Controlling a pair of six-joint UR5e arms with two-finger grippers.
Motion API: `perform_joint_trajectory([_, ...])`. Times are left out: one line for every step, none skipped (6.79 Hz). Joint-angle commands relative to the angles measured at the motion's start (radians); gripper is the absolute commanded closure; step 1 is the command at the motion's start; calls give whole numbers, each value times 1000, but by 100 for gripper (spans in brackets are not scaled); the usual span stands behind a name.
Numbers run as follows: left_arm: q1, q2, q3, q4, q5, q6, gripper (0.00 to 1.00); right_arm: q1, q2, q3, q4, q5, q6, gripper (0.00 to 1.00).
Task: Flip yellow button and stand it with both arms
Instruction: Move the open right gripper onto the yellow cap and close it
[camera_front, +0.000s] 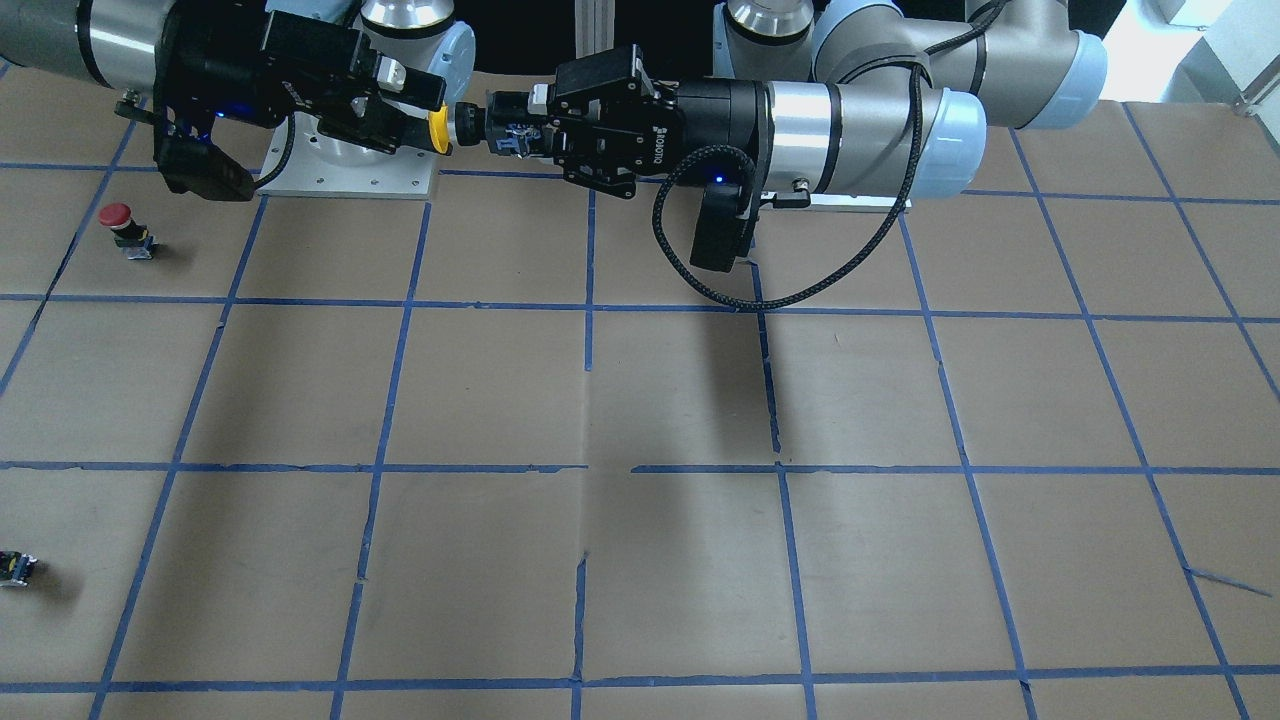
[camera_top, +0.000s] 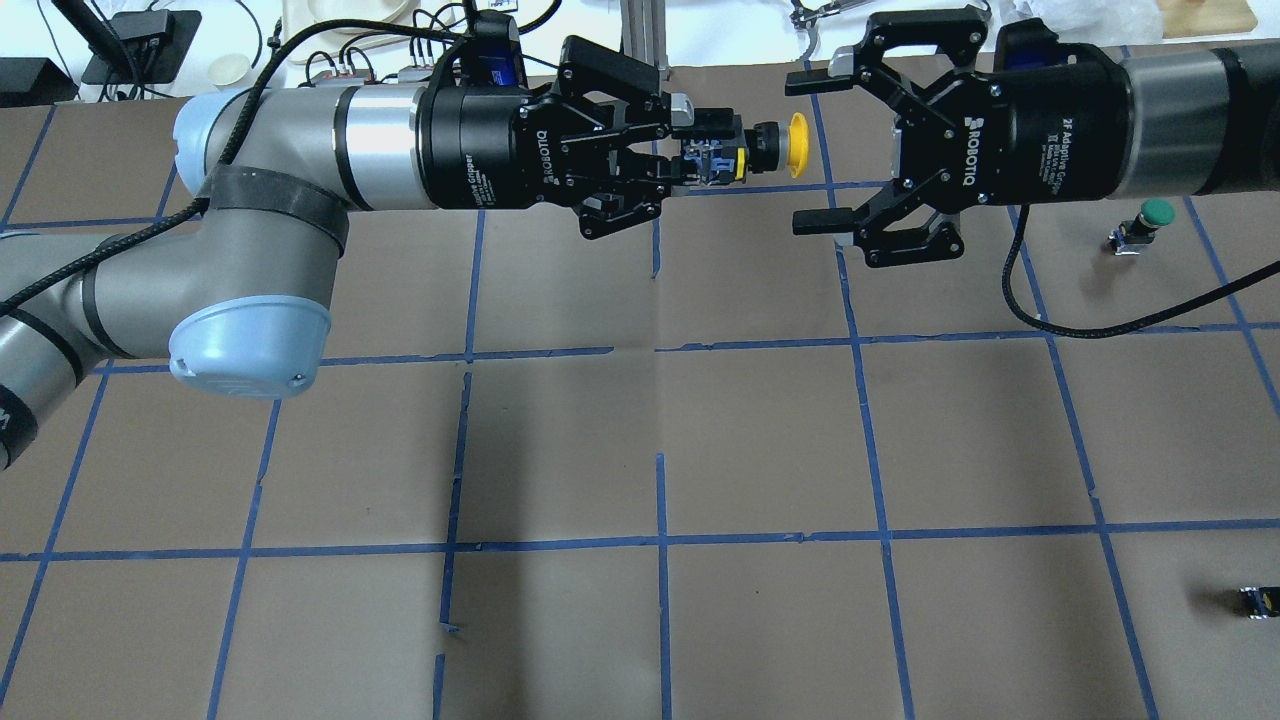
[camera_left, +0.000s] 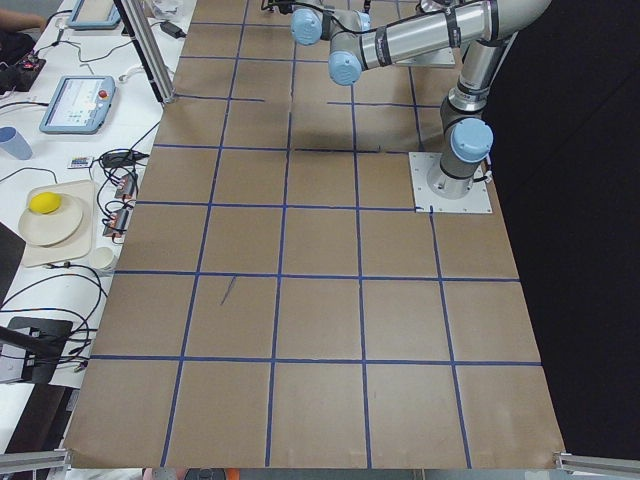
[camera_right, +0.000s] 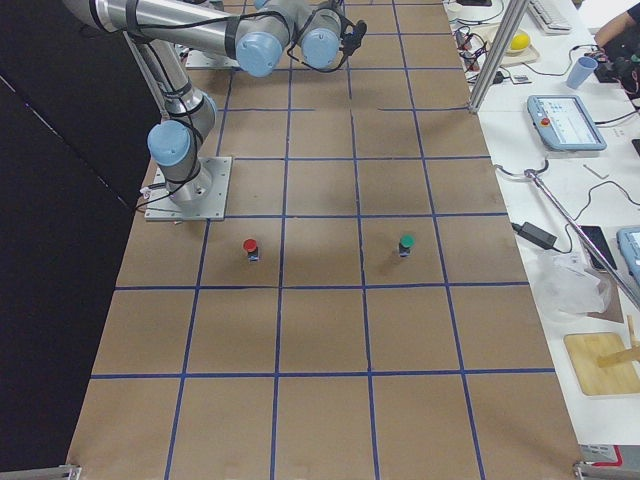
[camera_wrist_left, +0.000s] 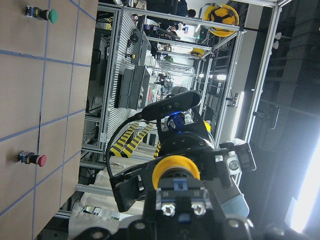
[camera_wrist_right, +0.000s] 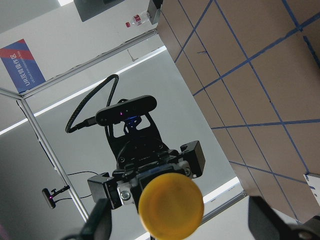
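Observation:
The yellow button (camera_top: 797, 147) is held level in the air over the middle of the table, its cap pointing at my right gripper. My left gripper (camera_top: 712, 160) is shut on its grey-black switch block (camera_top: 715, 165). My right gripper (camera_top: 812, 150) is open, its fingertips above and below the yellow cap without touching it. In the front view the cap (camera_front: 438, 130) sits between the left gripper (camera_front: 512, 135) and the right gripper (camera_front: 420, 115). The left wrist view shows the cap (camera_wrist_left: 176, 170) beyond the block. The right wrist view faces the cap (camera_wrist_right: 171, 205).
A red-capped button (camera_front: 122, 226) and a green-capped button (camera_top: 1145, 222) stand on the brown paper table on my right side. Both arm bases stand at the near edge.

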Motion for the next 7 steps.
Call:
perform_joint_trajectory([1,-1,4,5,-1,0,97,1,-2,-8,-3,37,-5,8])
perform_joint_trajectory([0,-6,4,7,-1,0,97,0,-2,-8,-3,37,-5,13])
perform_joint_trajectory([1,-6,4,7,-1,0,97,4,-2,-6,-5,37,-5,30])
perform_joint_trajectory([1,-6,4,11,-1,0,97,3,-2,-6,-5,38,-5,43])
perform_joint_trajectory([1,-6,4,13,-1,0,97,3,0,-6,-3,38,-5,43])
perform_joint_trajectory([1,-6,-1,13,-1,0,97,1,0,-6,-3,38,-3,48])
perform_joint_trajectory([1,-6,-1,13,-1,0,90,0,0,-6,-2,38,-3,54])
